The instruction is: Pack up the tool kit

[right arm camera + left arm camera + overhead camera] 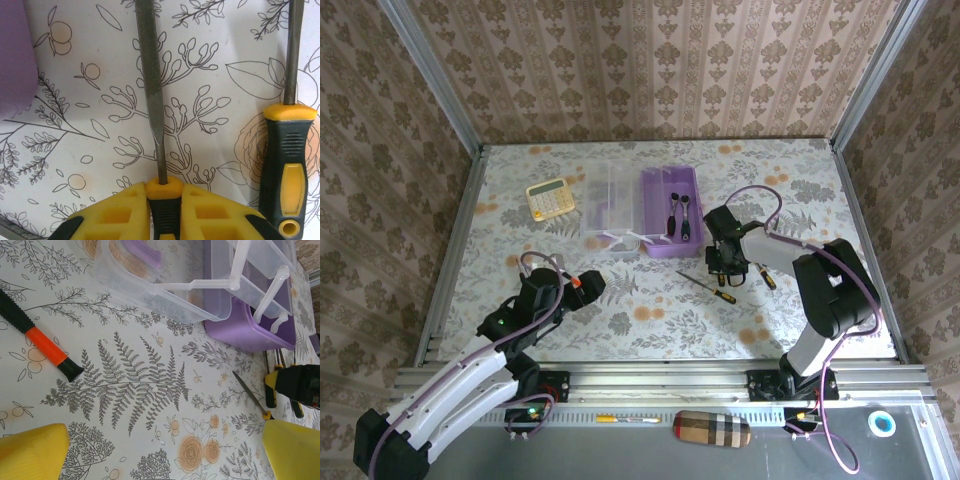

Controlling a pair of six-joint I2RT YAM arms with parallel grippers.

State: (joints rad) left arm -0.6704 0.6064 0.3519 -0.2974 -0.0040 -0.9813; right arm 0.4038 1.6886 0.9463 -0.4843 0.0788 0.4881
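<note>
Right hand [165, 202] clenched on a slim grey black-yellow-handled file [148, 65]; left hand [162, 450] released. Purple plastic box [655, 190] holds two tools [682, 208]; others wait on the worktop [650, 310].

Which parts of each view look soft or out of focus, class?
Top external: evenly lit, soft shadows, sharp throughout. Left wrist: its own yellow fingertips blur near the lens. Right wrist: the purple box edge is soft, the file crisp.

Cannot make out the file [148, 75] below its collar, pinched inside the right gripper [165, 199], nor anything beyond the black-orange handle [37, 335], cropped by the left wrist view's edge.
</note>
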